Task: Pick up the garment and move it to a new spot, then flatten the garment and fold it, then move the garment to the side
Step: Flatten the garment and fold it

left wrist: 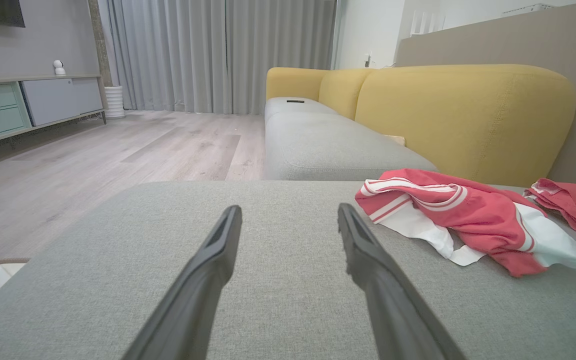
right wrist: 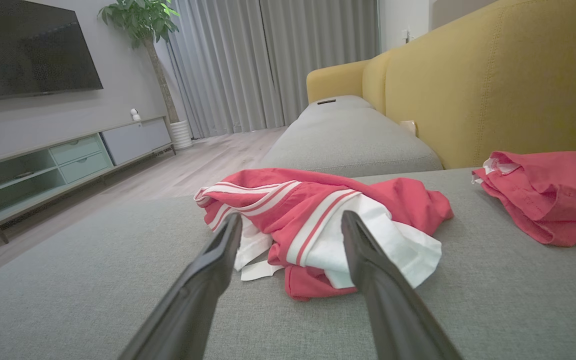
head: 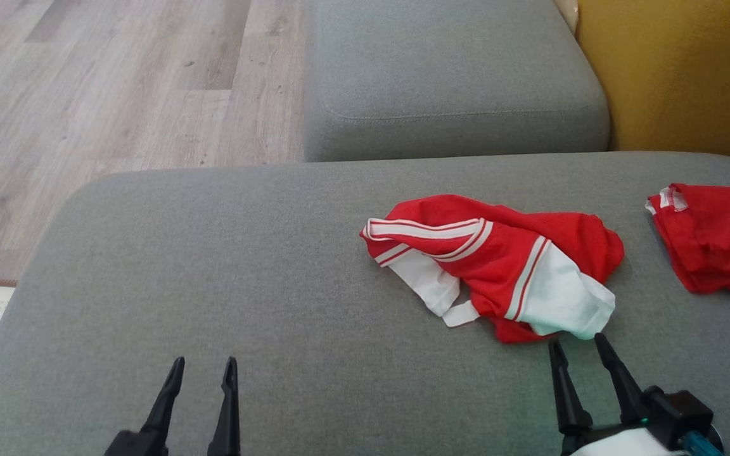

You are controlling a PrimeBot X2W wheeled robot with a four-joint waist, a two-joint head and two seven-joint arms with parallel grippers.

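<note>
Right tool (head: 577, 342): fingers spread wide, nothing held, tips just short of the near edge of the red-and-white garment (head: 498, 266).
Left tool (head: 205, 361): likewise spread and empty, well apart from it, over the bare grey sofa cushion (head: 213, 253).
Garment: crumpled in a heap on the cushion's right half. The long axis is judged to run from the striped band, far left, to the white panel, near right.
Risks: only one layer may be pinched, so the heap is dragged rather than lifted. The cushion cover may be snagged by low fingertips. The second red garment (head: 713, 240), near on the right, may be taken by mistake.
</note>
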